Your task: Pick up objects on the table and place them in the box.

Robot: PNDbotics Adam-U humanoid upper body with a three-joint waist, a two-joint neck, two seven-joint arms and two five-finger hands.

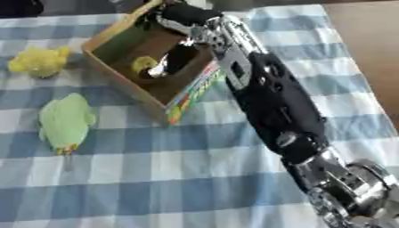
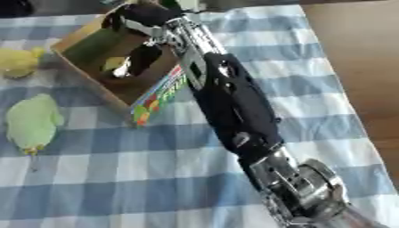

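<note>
An open cardboard box (image 1: 117,35) with a colourful printed side stands at the back of the blue-and-white checked cloth. My right arm comes up from the lower right, and my right hand (image 1: 177,57) is over the open box. A small yellow curved thing (image 1: 143,63) lies in the box below the hand. On the cloth left of the box lies a lumpy yellow object (image 1: 37,61). Nearer to me, a pale green object (image 1: 66,121) with a coloured tip lies flat. My left hand is out of sight.
Bare brown tabletop (image 1: 370,49) shows past the cloth's right edge. My long black and silver forearm (image 1: 273,98) crosses the cloth diagonally, from the lower right to the box. Checked cloth (image 1: 156,178) fills the foreground.
</note>
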